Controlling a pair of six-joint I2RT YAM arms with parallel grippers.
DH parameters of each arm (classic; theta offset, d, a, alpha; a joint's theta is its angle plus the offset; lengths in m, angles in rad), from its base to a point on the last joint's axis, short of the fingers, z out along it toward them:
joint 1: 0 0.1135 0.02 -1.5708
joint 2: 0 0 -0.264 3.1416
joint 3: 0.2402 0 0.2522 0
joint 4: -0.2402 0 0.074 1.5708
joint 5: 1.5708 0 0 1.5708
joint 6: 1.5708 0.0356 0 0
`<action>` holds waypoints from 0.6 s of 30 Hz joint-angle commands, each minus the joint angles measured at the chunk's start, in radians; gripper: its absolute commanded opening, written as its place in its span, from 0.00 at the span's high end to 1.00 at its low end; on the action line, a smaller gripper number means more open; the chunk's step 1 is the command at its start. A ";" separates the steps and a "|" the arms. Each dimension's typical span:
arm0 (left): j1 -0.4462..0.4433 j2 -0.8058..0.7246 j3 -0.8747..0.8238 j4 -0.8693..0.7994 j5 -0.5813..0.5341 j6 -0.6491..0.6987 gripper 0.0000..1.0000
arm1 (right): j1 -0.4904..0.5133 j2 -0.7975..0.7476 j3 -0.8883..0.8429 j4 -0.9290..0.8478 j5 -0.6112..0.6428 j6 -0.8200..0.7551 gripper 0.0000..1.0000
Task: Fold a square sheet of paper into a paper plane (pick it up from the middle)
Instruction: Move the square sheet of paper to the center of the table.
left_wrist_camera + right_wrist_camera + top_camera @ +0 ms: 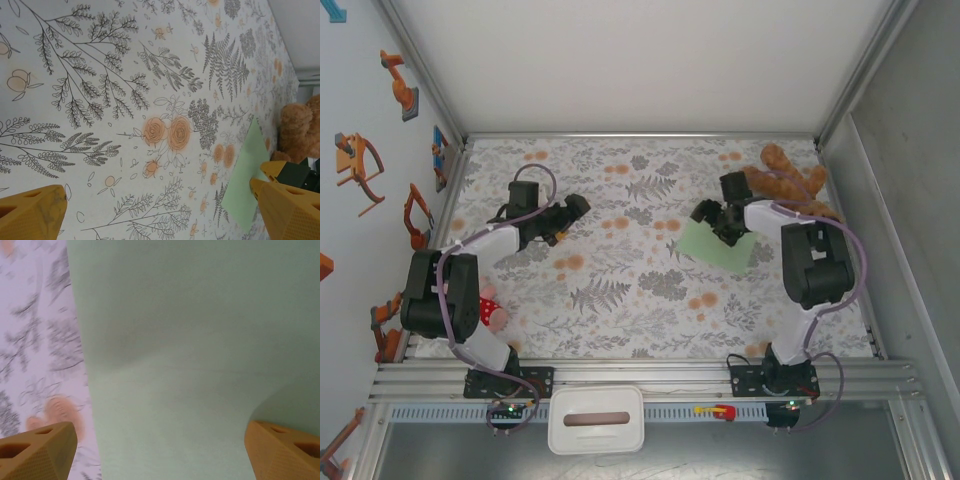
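The square sheet of paper (718,248) is pale mint green and lies on the floral tablecloth at the right, just in front of the brown teddy bear (785,178). My right gripper (716,220) hangs low over the sheet's far part, open. In the right wrist view its orange fingers (37,450) straddle the sheet of paper (175,365), which is in shadow near the right finger; nothing is pinched. My left gripper (568,212) stands open over bare cloth at centre left. From the left wrist the sheet (247,175) shows at the far right beside the bear (300,130).
A small pink toy (492,310) lies beside the left arm's base. A white lidded box (595,420) sits on the metal rail at the near edge. Walls close in the table at left, back and right. The floral cloth (620,290) spans the table between the arms.
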 commanded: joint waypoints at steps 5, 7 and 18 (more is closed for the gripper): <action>-0.004 0.030 0.042 -0.016 0.017 -0.029 0.02 | 0.222 0.159 0.075 0.018 -0.103 0.098 0.16; -0.005 0.030 0.047 -0.040 0.000 -0.019 0.02 | 0.280 0.175 0.096 0.039 -0.132 0.114 0.17; -0.026 0.019 0.070 -0.096 0.010 -0.032 0.09 | 0.295 -0.015 0.128 0.137 -0.101 0.085 0.19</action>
